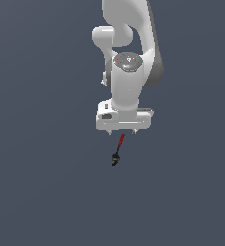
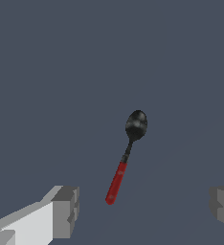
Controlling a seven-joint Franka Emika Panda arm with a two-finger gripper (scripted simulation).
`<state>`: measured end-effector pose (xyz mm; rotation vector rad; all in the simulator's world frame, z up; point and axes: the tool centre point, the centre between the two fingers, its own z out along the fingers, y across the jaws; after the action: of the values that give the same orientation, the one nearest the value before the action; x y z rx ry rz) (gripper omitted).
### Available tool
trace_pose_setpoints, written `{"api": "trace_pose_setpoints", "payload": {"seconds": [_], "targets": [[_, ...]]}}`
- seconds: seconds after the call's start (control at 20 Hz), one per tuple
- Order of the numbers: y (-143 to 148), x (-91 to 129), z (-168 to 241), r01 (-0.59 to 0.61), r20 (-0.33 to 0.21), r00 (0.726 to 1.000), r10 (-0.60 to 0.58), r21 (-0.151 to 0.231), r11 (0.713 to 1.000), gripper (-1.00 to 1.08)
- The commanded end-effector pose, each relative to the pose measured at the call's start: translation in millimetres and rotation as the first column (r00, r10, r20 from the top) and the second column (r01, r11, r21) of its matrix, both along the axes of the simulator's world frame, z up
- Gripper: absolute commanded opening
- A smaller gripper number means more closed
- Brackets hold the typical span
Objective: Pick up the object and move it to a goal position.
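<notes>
I am holding my gripper (image 2: 145, 210) wide open, and it is gripping nothing. In the wrist view my two grey fingertips (image 2: 66, 210) are standing far apart at either edge of the picture, with bare floor showing between them. From the exterior view the gripper (image 1: 122, 130) is pointing straight down from my white hand, and only the short stubs of the fingers are peeking out beneath the hand's body.

The object (image 2: 126, 155) is lying free, touched by neither finger. It is a slim spoon-like tool, far smaller than my hand, with a thin red handle and a black rounded head. In the wrist view its red end is sitting in the gap between my fingers, nearer the one with the white casing, while the black head is reaching away from the gripper. In the exterior view the object (image 1: 118, 151) is showing just below my hand, tilted slightly, with the handle end nearest the fingers and the head (image 1: 115, 159) farthest from them. I cannot tell how high I am hovering above it.

All around, the dark grey-blue floor (image 1: 37, 192) is spreading out flat and plain. Above my hand, my white arm (image 1: 129, 62) is rising toward the top of the exterior view.
</notes>
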<state>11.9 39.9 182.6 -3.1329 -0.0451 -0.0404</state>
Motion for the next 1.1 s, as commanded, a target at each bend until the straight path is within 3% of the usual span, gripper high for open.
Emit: {"api": "trace_pose_setpoints", "payload": {"seconds": [0.0,0.55,1.05], "targets": [[0.0,0.0,0.0,0.0,0.0,1.0,0.0,0.0,1.0,1.0],[-8.4,8.8,8.4,-0.028,0.015,0.999,0.028,-0.035,0.999,1.0],[-7.5,5.7,-19.1,0.031,0.007,1.0,-0.031,-0.023,0.999,1.0]]}}
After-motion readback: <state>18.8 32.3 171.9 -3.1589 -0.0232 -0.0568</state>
